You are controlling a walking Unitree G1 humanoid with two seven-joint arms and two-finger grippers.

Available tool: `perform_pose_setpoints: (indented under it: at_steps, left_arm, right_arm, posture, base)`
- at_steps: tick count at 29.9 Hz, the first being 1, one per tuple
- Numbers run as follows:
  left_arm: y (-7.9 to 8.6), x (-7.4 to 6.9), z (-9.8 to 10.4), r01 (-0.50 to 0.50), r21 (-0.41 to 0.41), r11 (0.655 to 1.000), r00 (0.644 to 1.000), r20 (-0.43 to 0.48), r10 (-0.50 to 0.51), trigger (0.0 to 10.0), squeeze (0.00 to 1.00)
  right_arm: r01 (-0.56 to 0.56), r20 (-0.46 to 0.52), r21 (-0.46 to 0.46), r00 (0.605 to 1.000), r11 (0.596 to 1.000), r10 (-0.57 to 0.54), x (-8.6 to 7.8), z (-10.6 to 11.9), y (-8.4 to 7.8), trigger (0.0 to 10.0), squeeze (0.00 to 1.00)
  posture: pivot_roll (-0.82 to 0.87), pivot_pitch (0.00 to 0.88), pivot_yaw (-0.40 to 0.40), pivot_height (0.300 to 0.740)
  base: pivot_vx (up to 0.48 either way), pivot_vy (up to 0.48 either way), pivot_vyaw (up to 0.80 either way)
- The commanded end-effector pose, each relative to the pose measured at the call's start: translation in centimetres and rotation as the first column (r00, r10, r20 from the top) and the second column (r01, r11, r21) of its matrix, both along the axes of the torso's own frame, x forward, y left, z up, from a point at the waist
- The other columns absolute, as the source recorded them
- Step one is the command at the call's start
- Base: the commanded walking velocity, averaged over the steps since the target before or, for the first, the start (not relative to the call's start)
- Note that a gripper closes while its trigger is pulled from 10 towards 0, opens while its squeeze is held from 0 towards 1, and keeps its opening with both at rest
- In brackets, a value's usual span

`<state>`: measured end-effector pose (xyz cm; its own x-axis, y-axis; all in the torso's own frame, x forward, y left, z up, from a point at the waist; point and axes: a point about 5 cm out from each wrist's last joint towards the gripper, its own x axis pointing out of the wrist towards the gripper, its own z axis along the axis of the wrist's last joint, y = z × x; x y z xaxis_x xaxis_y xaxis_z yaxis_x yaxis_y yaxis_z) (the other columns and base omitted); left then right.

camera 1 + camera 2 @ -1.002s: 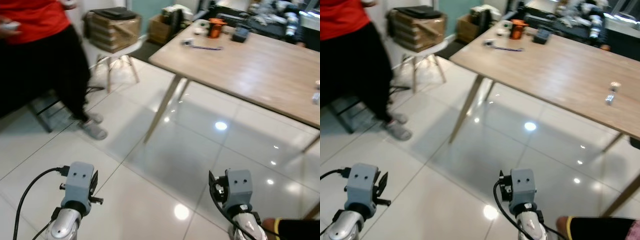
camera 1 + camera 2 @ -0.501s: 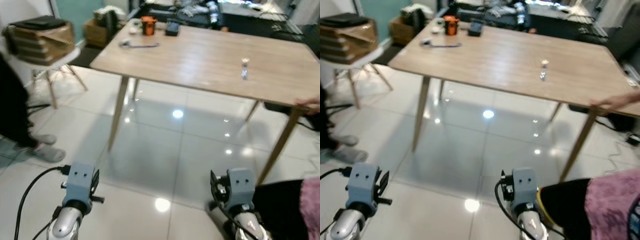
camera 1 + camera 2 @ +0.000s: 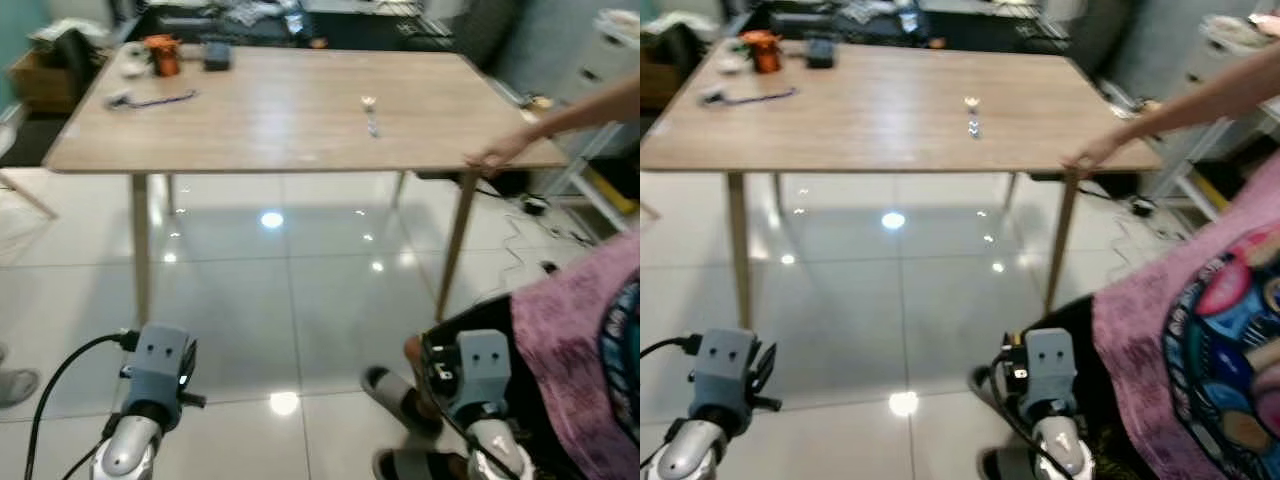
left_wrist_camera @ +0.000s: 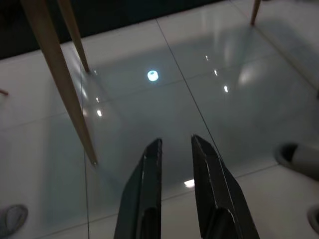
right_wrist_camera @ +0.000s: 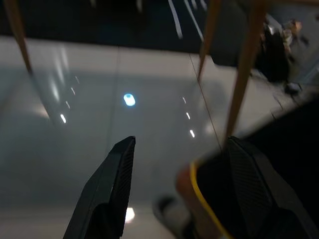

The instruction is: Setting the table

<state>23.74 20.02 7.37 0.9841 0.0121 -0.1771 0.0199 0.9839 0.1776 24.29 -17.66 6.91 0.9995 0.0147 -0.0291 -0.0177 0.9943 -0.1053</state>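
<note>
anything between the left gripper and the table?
Just bare glossy floor tile between the left gripper and the table; eye views show it, and the left wrist view adds some table legs.

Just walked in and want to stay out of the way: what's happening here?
Nothing is being handled yet. The robot stands on the tiled floor facing the wooden table, both arms low and holding nothing: the left pincer has only a narrow gap between its fingers, the right pincer is open. A person in a pink garment stands close by its right side, one hand on the table's corner. A few small items sit on the table.
</note>
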Motion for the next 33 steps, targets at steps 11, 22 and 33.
perform_pose_setpoints:
  at_steps: [11,22,33]
  left_arm:
    - [0.5,2.9,4.6,-0.037,0.029,0.999,0.985,0.17,0.032,10.0,0.0]
    - [0.3,2.8,4.8,-0.026,0.032,0.999,0.986,0.165,0.021,10.0,0.0]
    - [0.0,2.9,4.9,-0.011,0.034,0.999,0.987,0.159,0.006,10.0,0.0]
  right_arm:
    - [-0.18,0.267,0.075,0.951,0.981,0.154,3.4,7.8,3.8,10.0,0.0]
    - [-0.144,0.266,0.074,0.956,0.987,0.12,3.9,8.4,3.7,10.0,0.0]
    - [-0.069,0.219,0.075,0.974,0.995,0.051,4.1,7.8,2.4,10.0,0.0]
  posture:
    - [0.0,0.015,0.036,0.74]
    - [0.01,0.005,0.044,0.74]
    - [0.01,0.018,0.05,0.74]
  base:
    - [0.417,0.0,0.0]
    - [0.48,0.0,0.0]
    - [0.48,0.0,-0.34]
